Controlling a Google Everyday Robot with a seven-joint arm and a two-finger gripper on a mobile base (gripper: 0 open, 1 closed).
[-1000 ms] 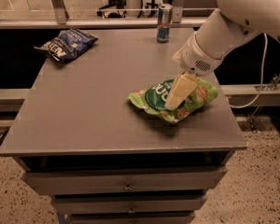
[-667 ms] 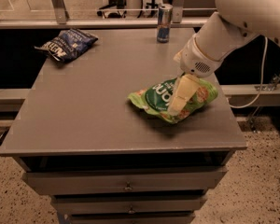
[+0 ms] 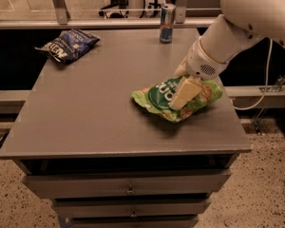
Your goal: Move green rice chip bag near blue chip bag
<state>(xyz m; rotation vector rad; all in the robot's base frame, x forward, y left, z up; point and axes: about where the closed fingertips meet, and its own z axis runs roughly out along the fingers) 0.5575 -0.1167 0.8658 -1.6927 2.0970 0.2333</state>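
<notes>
Now gripper [image 3: 183, 95] down on green bag [image 3: 154, 96], right of centre on table [image 3: 95, 122]; gripping or not, cannot tell. Blue bag [image 3: 69, 44] at far-left corner, well apart. Secure hold on slippery film first, lift clear, carry diagonally, keep off can [image 3: 167, 23], set down just beside blue bag.

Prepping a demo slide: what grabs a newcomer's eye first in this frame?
The big white arm stretched in from the upper right, its gripper down on the bright green rice chip bag at the right side of the table. Next, the blue chip bag lying apart at the far-left corner, and a slim can at the far edge.
</notes>
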